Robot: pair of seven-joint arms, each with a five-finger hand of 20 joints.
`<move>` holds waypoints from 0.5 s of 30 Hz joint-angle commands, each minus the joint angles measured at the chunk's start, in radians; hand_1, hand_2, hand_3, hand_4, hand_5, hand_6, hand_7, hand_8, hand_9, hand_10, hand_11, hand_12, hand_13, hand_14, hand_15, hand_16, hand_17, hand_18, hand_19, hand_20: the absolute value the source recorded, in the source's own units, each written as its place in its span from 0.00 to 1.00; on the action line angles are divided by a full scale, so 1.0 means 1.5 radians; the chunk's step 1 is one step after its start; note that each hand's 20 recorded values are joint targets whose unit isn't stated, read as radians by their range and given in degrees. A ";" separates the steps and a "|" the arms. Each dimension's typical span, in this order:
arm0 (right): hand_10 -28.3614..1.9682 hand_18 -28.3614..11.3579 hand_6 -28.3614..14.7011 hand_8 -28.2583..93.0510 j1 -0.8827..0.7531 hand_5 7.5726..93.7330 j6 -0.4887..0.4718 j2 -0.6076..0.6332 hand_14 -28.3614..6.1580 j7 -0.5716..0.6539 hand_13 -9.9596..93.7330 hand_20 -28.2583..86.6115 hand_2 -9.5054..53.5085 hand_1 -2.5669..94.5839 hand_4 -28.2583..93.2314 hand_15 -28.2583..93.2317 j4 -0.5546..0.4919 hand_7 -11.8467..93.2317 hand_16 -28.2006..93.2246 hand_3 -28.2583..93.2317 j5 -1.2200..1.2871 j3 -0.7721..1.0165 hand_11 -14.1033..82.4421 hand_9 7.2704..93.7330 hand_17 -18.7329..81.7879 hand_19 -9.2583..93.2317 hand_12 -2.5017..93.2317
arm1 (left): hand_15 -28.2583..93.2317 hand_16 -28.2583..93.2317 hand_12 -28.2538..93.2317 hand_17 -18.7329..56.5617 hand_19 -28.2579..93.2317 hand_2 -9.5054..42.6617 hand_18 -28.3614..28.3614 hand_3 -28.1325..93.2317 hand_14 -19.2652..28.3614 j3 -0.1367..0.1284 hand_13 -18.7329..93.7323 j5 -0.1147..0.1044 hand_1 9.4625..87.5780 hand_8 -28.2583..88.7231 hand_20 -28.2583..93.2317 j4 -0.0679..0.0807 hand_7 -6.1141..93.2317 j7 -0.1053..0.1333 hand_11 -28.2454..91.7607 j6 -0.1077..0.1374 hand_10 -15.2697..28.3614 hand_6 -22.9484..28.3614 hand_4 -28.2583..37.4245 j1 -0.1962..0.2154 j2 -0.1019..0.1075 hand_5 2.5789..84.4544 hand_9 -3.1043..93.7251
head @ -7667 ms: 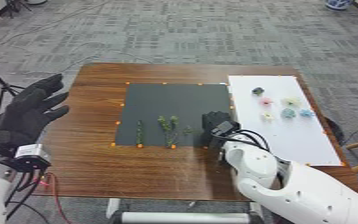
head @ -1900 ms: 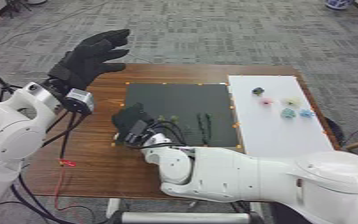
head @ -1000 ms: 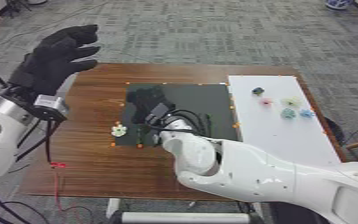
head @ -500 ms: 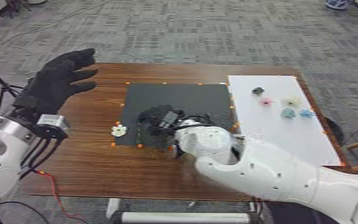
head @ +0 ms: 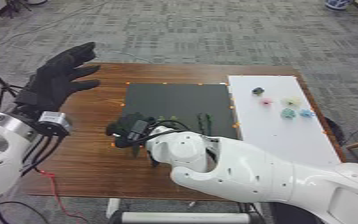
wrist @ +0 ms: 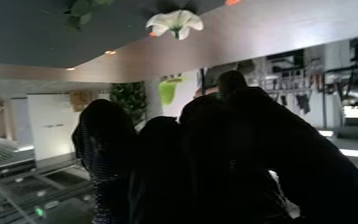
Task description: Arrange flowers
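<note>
In the head view, my right hand (head: 129,125) is low over the front left corner of the dark mat (head: 177,95), hiding that corner. My left hand (head: 58,82) is raised left of the table, fingers open. A green stem (head: 205,123) and leafy sprigs (head: 170,120) lie on the mat, partly behind the right arm. In the right wrist view, a white flower (wrist: 190,21) lies at the mat's edge, apart from my right hand (wrist: 198,145), whose fingers are nearly closed with nothing visible in them. Green leaves (wrist: 80,10) lie on the mat there.
A white board (head: 278,137) on the right side of the table bears a dark bloom (head: 258,91), a pink one (head: 266,101), a pale yellow one (head: 291,101) and two bluish ones (head: 288,113). Orange markers line the mat's edges.
A pale flower has gone from the white board; a white flower came to the mat's left edge. My right hand has since moved left and now covers it in the head view.
</note>
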 commanded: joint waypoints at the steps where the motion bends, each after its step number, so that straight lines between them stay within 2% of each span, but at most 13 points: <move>1: 0.66 0.14 0.77 0.06 0.025 0.32 -0.047 -0.037 0.72 0.018 0.96 0.76 0.53 0.25 0.30 0.98 0.034 0.35 0.52 1.00 -0.012 -0.013 0.86 0.92 0.73 1.00 0.39 | 0.65 0.13 0.40 0.12 0.75 0.11 0.88 0.78 0.62 0.022 0.24 0.000 0.16 0.19 0.13 0.011 0.21 -0.008 0.33 -0.008 0.50 0.42 0.06 -0.040 0.008 0.23 0.20; 8: 0.66 0.14 0.76 0.06 0.033 0.31 -0.037 -0.057 0.72 0.035 0.97 0.76 0.52 0.25 0.30 0.97 0.055 0.35 0.52 1.00 -0.006 -0.017 0.85 0.93 0.73 1.00 0.39 | 0.69 0.10 0.40 0.14 0.79 0.11 0.88 0.79 0.61 0.036 0.24 0.000 0.17 0.18 0.06 0.016 0.23 -0.010 0.35 -0.012 0.50 0.43 0.06 -0.057 0.010 0.23 0.20; 15: 0.65 0.14 0.75 0.07 0.030 0.31 -0.056 -0.077 0.72 0.052 0.97 0.76 0.52 0.25 0.30 0.97 0.078 0.33 0.52 1.00 -0.008 -0.015 0.85 0.93 0.73 1.00 0.39 | 0.70 0.10 0.39 0.16 0.81 0.10 0.87 0.80 0.61 0.058 0.24 -0.001 0.18 0.18 0.02 0.026 0.24 -0.014 0.36 -0.017 0.50 0.43 0.05 -0.084 0.013 0.23 0.20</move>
